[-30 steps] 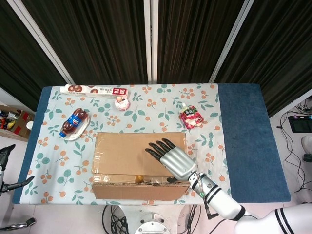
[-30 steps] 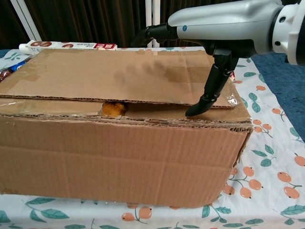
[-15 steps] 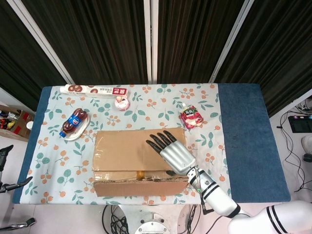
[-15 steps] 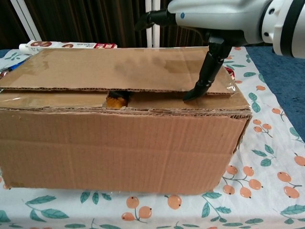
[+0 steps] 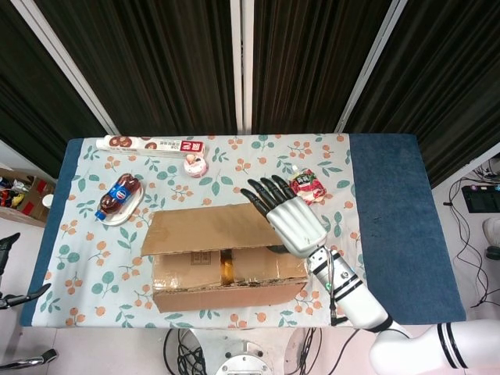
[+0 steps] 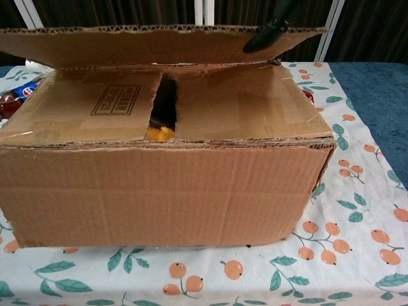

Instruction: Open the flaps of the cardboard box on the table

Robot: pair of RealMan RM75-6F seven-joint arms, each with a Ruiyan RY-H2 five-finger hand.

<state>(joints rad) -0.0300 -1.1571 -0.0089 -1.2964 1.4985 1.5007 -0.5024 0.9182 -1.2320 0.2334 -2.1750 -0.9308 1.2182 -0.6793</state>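
Observation:
The cardboard box (image 5: 226, 275) sits at the table's near edge and fills the chest view (image 6: 159, 191). Its far long flap (image 5: 203, 228) is tilted up, its free edge high across the chest view (image 6: 127, 43). My right hand (image 5: 289, 219) lies over the flap's right end with its fingers stretched out straight. Its dark thumb tip (image 6: 262, 37) is hooked under the free edge. Two inner flaps (image 6: 233, 105) lie flat with a gap between them, and something orange (image 6: 159, 134) shows in it. Only spread fingertips of my left hand (image 5: 9, 269) show, off the table's left side.
A pink snack bag (image 5: 306, 187) lies just beyond my right hand. A cola bottle on a plate (image 5: 119, 195), a long snack carton (image 5: 152, 144) and a small cup (image 5: 195, 166) stand at the back left. A plain blue strip of table (image 5: 391, 219) runs down the right.
My right hand has risen and moved toward the far side. The far flap has swung up from flat with it, uncovering the inner flaps. The box slid slightly.

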